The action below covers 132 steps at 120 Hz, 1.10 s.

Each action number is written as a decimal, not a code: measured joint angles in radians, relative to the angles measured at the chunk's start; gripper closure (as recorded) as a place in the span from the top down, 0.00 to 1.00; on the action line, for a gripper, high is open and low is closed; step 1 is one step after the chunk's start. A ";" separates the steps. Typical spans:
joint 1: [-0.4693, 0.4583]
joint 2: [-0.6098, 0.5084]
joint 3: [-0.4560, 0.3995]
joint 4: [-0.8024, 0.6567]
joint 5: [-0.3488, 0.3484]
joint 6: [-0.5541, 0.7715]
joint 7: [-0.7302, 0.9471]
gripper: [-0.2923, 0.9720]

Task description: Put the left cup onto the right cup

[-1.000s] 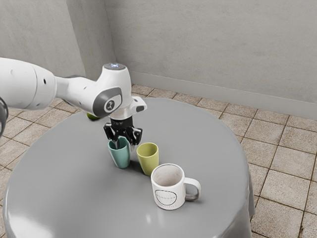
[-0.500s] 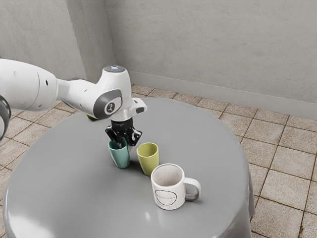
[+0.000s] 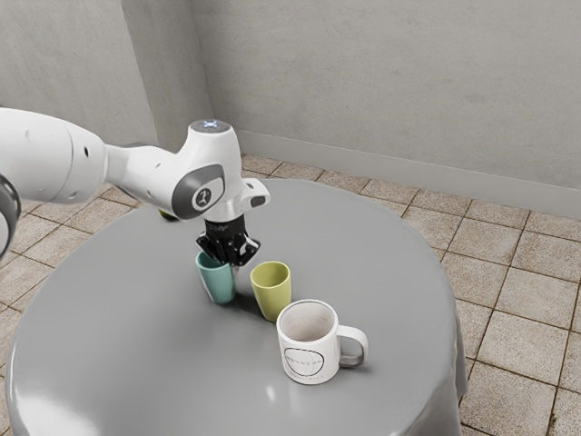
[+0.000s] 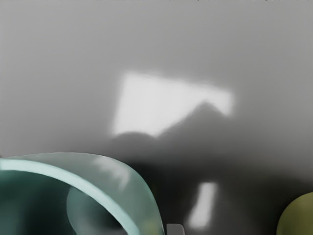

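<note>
The teal cup stands upright on the round grey table, the left one of the pair. Close to its right stands the yellow-green cup, also upright and apart from it. My gripper points straight down at the teal cup's right-hand rim, its black fingers pinched on the cup wall, one inside and one outside. In the wrist view the teal cup looms large just under my hand, and an edge of the yellow-green cup peeks in beyond it.
A white mug with a handle stands in front of the yellow-green cup, toward the exterior view's right. A small green object is half hidden behind my arm. Bare table surface lies in front and to the left.
My fingers have drawn together on the teal cup's rim. The cup has shifted slightly toward the exterior view's left. The other cup and the mug have not moved.
</note>
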 joint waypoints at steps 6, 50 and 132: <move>-0.001 -0.010 0.000 0.000 0.002 -0.002 -0.001 0.16; -0.005 -0.107 -0.030 0.003 0.020 -0.073 -0.011 0.15; -0.004 -0.145 -0.162 0.103 0.041 -0.198 -0.043 0.15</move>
